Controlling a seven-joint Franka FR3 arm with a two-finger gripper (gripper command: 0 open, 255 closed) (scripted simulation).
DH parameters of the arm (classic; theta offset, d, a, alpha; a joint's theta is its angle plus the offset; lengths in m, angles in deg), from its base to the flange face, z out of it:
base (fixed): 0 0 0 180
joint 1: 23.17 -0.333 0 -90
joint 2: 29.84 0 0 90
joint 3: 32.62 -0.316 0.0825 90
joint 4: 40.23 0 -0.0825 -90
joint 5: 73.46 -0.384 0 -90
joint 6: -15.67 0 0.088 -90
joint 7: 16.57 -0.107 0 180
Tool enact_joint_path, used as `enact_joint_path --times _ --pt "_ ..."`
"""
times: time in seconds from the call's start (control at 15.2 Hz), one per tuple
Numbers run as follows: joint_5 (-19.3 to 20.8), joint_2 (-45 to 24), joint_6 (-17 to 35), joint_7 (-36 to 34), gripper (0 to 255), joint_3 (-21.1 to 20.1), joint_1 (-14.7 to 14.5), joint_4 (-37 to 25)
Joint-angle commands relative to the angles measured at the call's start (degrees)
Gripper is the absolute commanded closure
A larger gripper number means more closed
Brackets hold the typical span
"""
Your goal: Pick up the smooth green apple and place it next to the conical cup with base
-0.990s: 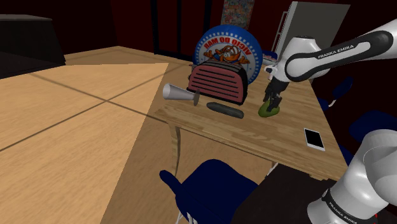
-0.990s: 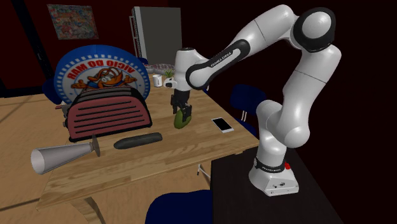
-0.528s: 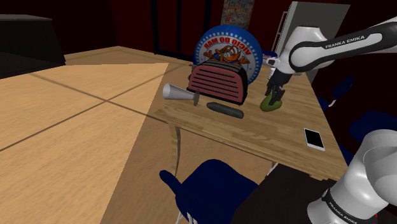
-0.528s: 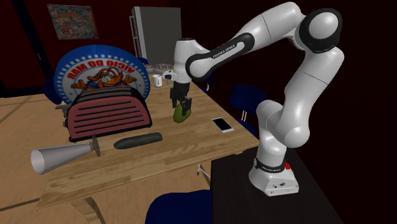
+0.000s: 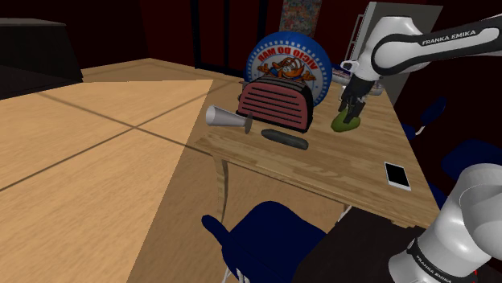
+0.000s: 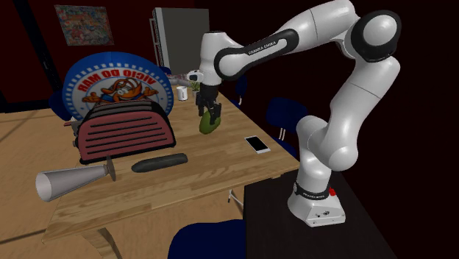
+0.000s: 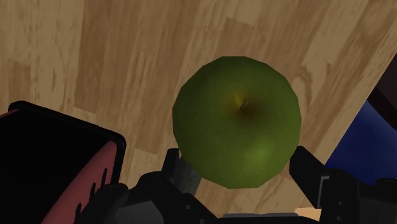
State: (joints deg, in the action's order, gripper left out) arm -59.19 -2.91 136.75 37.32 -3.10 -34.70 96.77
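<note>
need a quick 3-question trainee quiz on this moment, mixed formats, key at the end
1. True or false: the gripper is shut on the green apple.
2. Multiple choice: in the second exterior view, the grey conical cup is (A) standing upright beside the apple, (B) lying on its side near the corner of the table at that view's lower left, (C) held in the gripper.
3. Fill in: on the table, to the second exterior view's right of the apple, lies a flat white ___.

Key: 1 true; 2 B; 3 phone.
</note>
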Motion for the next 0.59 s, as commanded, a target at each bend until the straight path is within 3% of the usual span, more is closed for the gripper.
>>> enact_joint_path --times 0.0,0.53 --pt "-0.1 0.6 -1.7 -0.1 255 -0.4 0.0 -1.1" --pt "-1.3 -0.1 -6.7 -0.8 255 -1.9 -1.0 -6.6"
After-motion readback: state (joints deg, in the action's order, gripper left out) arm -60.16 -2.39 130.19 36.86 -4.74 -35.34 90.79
